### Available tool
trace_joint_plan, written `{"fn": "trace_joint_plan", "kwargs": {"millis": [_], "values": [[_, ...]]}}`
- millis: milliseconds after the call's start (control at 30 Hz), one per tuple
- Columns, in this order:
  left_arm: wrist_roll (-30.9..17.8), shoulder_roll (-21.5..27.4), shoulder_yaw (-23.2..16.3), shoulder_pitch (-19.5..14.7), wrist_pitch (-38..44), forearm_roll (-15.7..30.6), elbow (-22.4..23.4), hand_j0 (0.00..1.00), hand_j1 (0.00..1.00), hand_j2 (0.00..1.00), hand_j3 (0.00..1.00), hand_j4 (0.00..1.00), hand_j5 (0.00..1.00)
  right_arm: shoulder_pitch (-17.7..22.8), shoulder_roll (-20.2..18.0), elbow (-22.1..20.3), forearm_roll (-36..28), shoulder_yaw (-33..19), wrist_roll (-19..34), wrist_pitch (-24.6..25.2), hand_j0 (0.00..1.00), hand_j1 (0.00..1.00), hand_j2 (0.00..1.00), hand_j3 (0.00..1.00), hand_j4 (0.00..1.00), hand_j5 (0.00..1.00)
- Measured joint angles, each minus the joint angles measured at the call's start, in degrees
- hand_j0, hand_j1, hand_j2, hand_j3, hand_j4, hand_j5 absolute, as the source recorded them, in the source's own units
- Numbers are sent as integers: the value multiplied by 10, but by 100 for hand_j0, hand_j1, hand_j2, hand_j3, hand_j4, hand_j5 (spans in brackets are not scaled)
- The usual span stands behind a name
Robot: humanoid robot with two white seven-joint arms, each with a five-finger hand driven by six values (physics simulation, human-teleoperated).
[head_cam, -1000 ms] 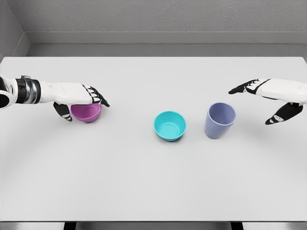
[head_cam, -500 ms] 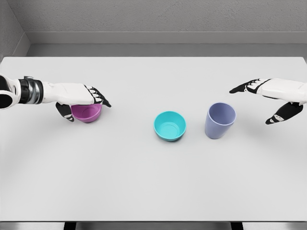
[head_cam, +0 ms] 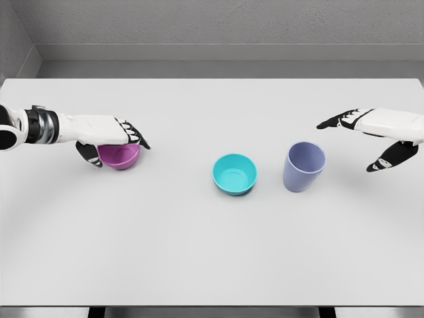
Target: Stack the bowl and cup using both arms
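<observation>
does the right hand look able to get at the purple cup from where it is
Probably yes: the right hand hovers open just right of the upright purple cup, with only bare table between them; the teal bowl sits on the cup's far side.

Left hand [head_cam: 109, 132] lies over purple bowl [head_cam: 119, 156], covering rim from above; teal bowl [head_cam: 234, 173] and lilac cup [head_cam: 304, 166] stand near each other mid-table, narrow gap between; right hand [head_cam: 377, 136] hovers right of cup, apart from it; table [head_cam: 212, 252] front and back bare.

table [head_cam: 199, 252]: white, matte | wall [head_cam: 218, 23]: grey, textured | light: even
</observation>
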Motion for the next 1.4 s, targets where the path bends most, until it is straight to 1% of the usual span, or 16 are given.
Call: {"fn": "trace_joint_plan", "kwargs": {"millis": [67, 167, 467, 600, 700, 767, 800, 833, 1100, 1233, 1400], "values": [[0, 0, 0, 0, 0, 0, 0, 85, 85, 85, 85, 85, 85, 0, 3, 1, 0, 1, 0, 0, 100, 100, 100, 100, 100, 100], [0, 0, 2, 0, 0, 1, 0, 81, 81, 81, 81, 81, 81, 0, 6, 9, 0, 7, 0, 1, 100, 100, 100, 100, 100, 100], [0, 1, 7, -3, 0, 2, -4, 79, 79, 79, 79, 79, 79, -4, 1, 16, -4, 13, 18, 1, 100, 100, 100, 100, 100, 100], [0, 1, 11, -5, 0, 2, -6, 77, 77, 77, 77, 77, 77, -4, 0, 15, -4, 13, 19, 29, 100, 100, 100, 100, 100, 100], [0, 1, 12, -8, 0, 1, -9, 76, 76, 76, 76, 76, 76, -7, 0, 15, -5, 12, 20, 39, 100, 100, 100, 100, 100, 100], [0, 1, 12, -9, 0, 1, -17, 76, 76, 76, 76, 76, 76, -8, 1, 15, -5, 12, 20, 42, 100, 100, 100, 100, 100, 100], [0, 1, 12, -10, 0, 1, -21, 73, 73, 73, 73, 73, 73, -8, 1, 15, -5, 12, 20, 43, 100, 100, 100, 100, 100, 100], [0, 1, 12, -11, 0, 1, -26, 73, 73, 73, 73, 73, 73, -8, 1, 15, -5, 12, 20, 43, 100, 100, 100, 100, 100, 100], [0, 0, 11, -20, 0, -1, -66, 73, 73, 73, 73, 73, 73, -8, 2, 14, -6, 12, 20, 43, 100, 100, 100, 100, 100, 100], [0, -4, 10, -28, 0, -2, -75, 73, 73, 73, 73, 73, 73, -9, 4, 14, -6, 12, 20, 43, 100, 100, 100, 100, 100, 100], [0, -12, 8, -29, 0, -8, -94, 73, 73, 73, 73, 73, 73, -16, 6, 13, -5, 12, 20, 47, 100, 100, 100, 100, 100, 100]]}}
